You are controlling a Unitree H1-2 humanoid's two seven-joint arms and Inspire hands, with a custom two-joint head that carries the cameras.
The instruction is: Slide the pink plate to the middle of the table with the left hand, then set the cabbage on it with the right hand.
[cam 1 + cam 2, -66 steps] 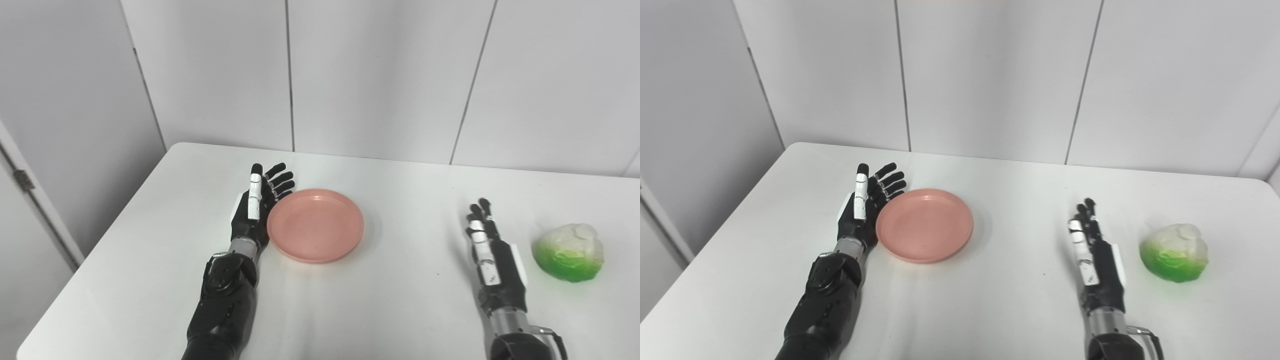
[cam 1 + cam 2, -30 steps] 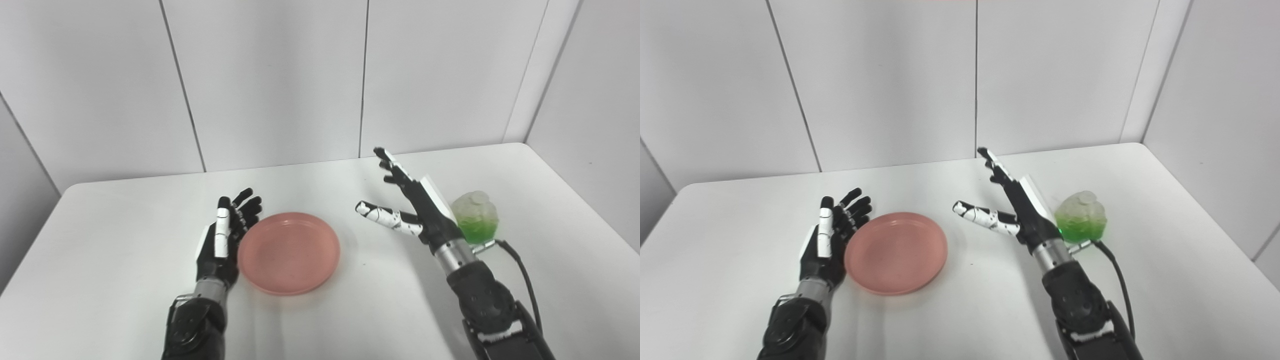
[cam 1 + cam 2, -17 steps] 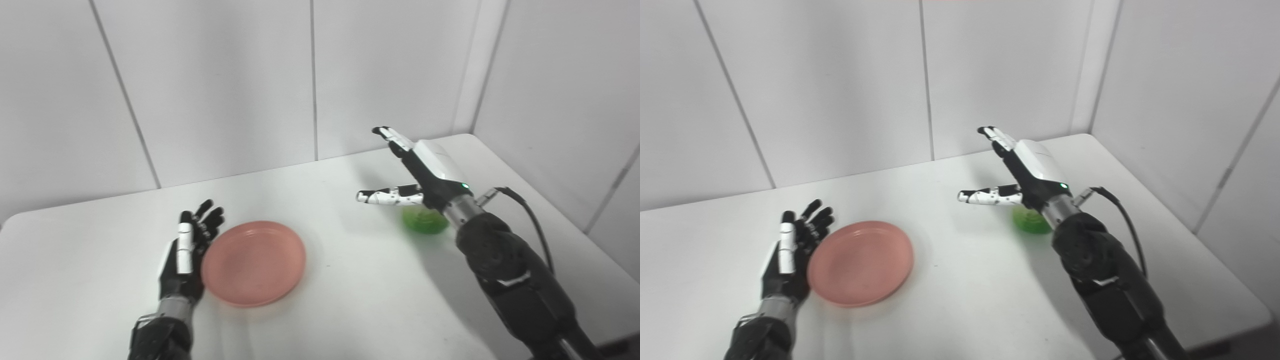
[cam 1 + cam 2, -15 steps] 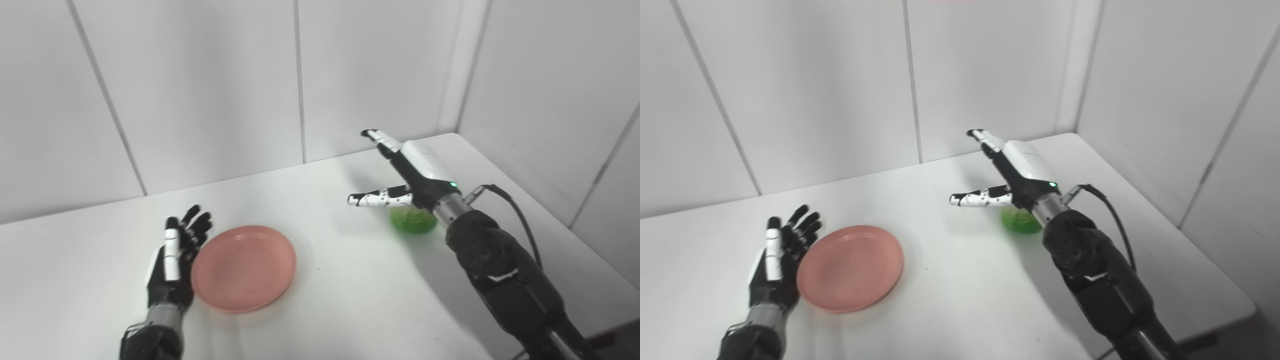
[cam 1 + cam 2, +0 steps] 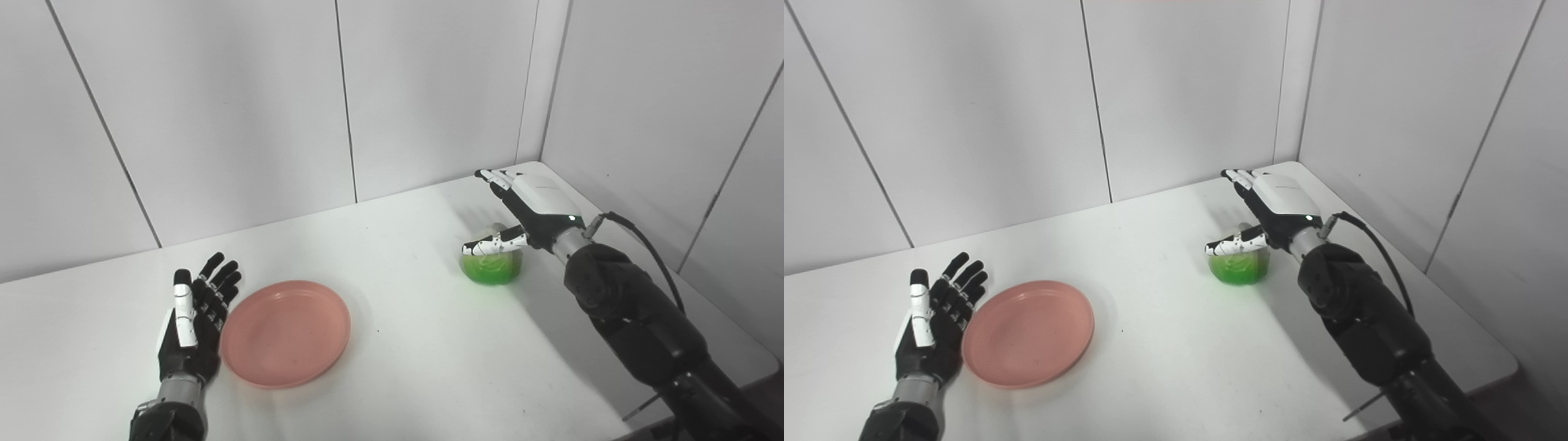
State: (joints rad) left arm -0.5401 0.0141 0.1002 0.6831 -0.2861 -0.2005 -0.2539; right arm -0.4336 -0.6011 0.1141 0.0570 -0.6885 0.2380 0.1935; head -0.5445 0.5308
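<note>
Now right hand [image 5: 531, 205] over cabbage [image 5: 490, 267] at far right of table [image 5: 429, 355], fingers spread, nothing gripped, thumb across its top. Left hand [image 5: 193, 321] open, empty, edge against pink plate [image 5: 285, 332] lying left of centre, well apart from cabbage.

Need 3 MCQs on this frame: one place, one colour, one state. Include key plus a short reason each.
1. Where is the right hand?
A. over the cabbage
B. on the plate
C. off the table

2. What colour is the plate?
A. blue
B. pink
C. white

3. What state is the left hand in?
A. shut on the plate
B. open beside the plate
C. shut on the cabbage

Key:
1 A, it hovers above the cabbage with fingers spread.
2 B, the dish is plainly pink.
3 B, its fingers are apart at the plate's left rim, holding nothing.
</note>
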